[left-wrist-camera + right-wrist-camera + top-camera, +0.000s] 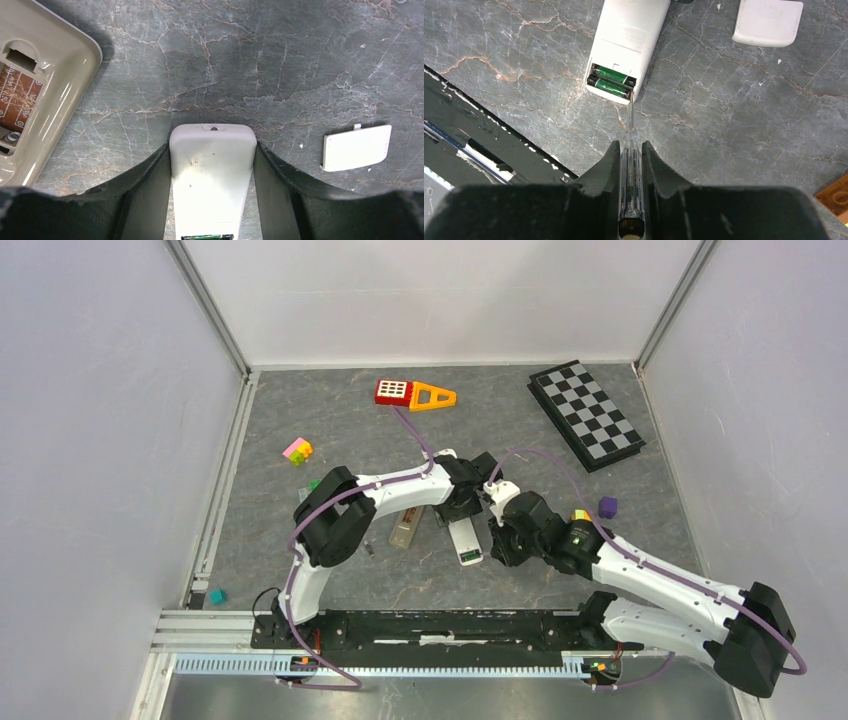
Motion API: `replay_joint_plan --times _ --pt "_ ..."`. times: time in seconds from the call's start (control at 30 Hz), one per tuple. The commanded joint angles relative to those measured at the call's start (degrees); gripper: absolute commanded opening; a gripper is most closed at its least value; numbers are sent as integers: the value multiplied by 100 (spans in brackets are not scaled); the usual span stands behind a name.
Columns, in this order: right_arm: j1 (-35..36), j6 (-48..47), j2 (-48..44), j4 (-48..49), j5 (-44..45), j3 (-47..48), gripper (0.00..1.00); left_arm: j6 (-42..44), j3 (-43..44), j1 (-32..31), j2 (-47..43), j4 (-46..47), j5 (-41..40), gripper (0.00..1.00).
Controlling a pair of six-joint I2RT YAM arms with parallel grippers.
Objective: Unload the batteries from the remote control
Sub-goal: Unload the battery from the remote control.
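A white remote (465, 540) lies back side up on the table, its battery bay open at the near end. Two green-and-black batteries (611, 82) sit side by side in the bay. My left gripper (212, 145) is shut on the far end of the white remote (210, 170). My right gripper (630, 145) is shut on a clear-handled screwdriver (631, 167). The screwdriver's tip touches the near right corner of the bay, beside the batteries. A beige remote (45, 95) lies to the left with its bay open.
A white cover piece (356, 147) lies right of the white remote. A checkerboard (585, 415), a red and orange toy (415, 393) and small coloured blocks (297, 451) sit farther back. A purple block (607, 507) is near my right arm. The black base rail (430, 625) runs along the near edge.
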Motion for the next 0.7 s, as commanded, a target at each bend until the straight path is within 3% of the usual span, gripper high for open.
replay_joint_plan --times 0.0,0.13,0.23,0.37,0.47,0.67 --pt "28 35 72 -18 51 -52 0 27 -211 20 481 -2 -65 2" --pt "50 41 36 33 -216 -54 0 8 -215 26 490 7 -48 2" --pt "50 89 61 230 -959 -124 0 -31 -234 20 523 86 0 2" --pt "33 618 -132 1080 -1818 -506 0 -363 -424 13 524 305 -32 2" --pt "11 990 -199 1463 -1968 -717 0 -565 -608 12 528 542 -31 2" --pt "-328 2159 -744 3271 -2918 -1451 0 -767 -880 -52 512 850 -88 2"
